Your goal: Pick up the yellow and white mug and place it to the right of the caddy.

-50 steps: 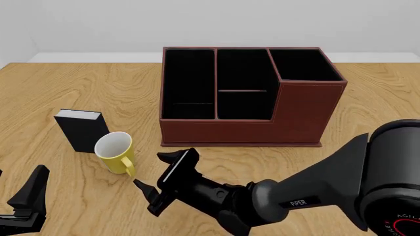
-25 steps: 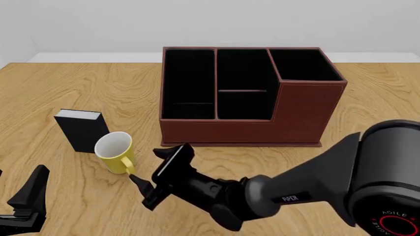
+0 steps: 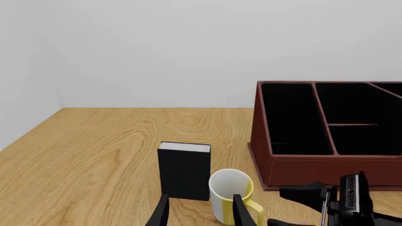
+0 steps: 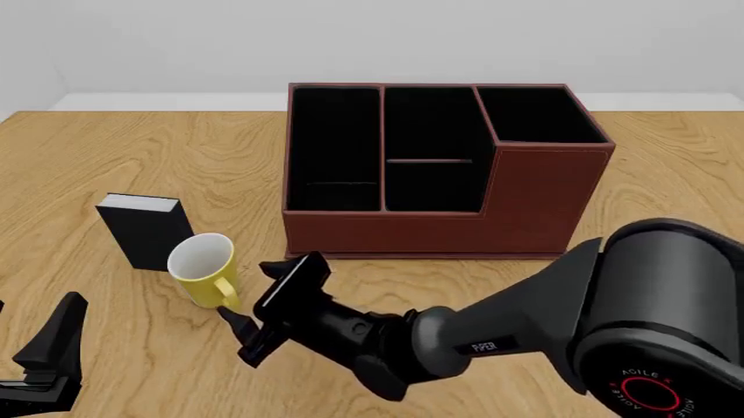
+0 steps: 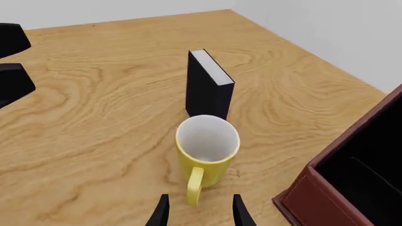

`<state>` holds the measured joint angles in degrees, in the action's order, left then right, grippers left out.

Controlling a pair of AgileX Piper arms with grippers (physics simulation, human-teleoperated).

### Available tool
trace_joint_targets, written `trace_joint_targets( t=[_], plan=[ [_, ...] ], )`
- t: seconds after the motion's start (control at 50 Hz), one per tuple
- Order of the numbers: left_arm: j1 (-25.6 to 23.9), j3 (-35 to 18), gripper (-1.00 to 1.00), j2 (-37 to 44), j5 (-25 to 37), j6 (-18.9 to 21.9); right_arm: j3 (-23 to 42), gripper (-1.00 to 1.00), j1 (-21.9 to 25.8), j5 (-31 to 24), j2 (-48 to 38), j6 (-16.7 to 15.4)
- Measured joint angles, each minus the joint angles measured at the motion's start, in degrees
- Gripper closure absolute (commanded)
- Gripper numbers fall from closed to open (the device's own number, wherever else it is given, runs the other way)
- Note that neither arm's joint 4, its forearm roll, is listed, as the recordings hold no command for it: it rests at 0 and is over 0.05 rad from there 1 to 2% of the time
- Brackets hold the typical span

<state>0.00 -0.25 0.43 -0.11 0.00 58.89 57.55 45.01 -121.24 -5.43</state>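
Right claw (image 4: pixel 250 318): spread wide, nothing between the fingers, low over the desk (image 4: pixel 104 165) near its front edge and aimed at the yellow and white mug (image 4: pixel 207 270). In the right wrist view, fingertips (image 5: pixel 161 210) flanking the loop handle (image 5: pixel 194 185), which points straight back at them; not yet around the cup body and, as far as can be judged, not touching it.

Just beyond: mug upright on the desk, white inside showing, toward the front-left part of the desk, clearly to the left of the caddy (image 4: pixel 546 209) and apart from it. Directly behind the mug, very close and possibly touching, a small black upright box (image 4: pixel 145 228).

Farther out: caddy standing mid-desk, compartments dark, stepped front wall facing the arms. To its right, bare wood up to the desk's right edge, though partly hidden in the front view by the right arm's own bulk.

Left claw (image 4: pixel 47 353): parked at the front-left corner, well apart from the mug; fingers (image 3: pixel 159 214) spread in the left wrist view, holding nothing.

Progress, as a judgement: early. Approach nearly complete, grasp not made, mug not lifted. Left to do: close on the handle or rim, raise clear of the black box, carry across the caddy's front, set down upright beside its right wall, release.
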Motion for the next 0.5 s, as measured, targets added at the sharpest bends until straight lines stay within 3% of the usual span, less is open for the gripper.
trace_joint_targets(
  t=[0.5],
  plan=[
    [0.0, 0.0, -1.0, 0.0, 0.0, 0.0, 5.2, -1.0, 0.1, -2.2, -3.4, 0.2]
  ],
)
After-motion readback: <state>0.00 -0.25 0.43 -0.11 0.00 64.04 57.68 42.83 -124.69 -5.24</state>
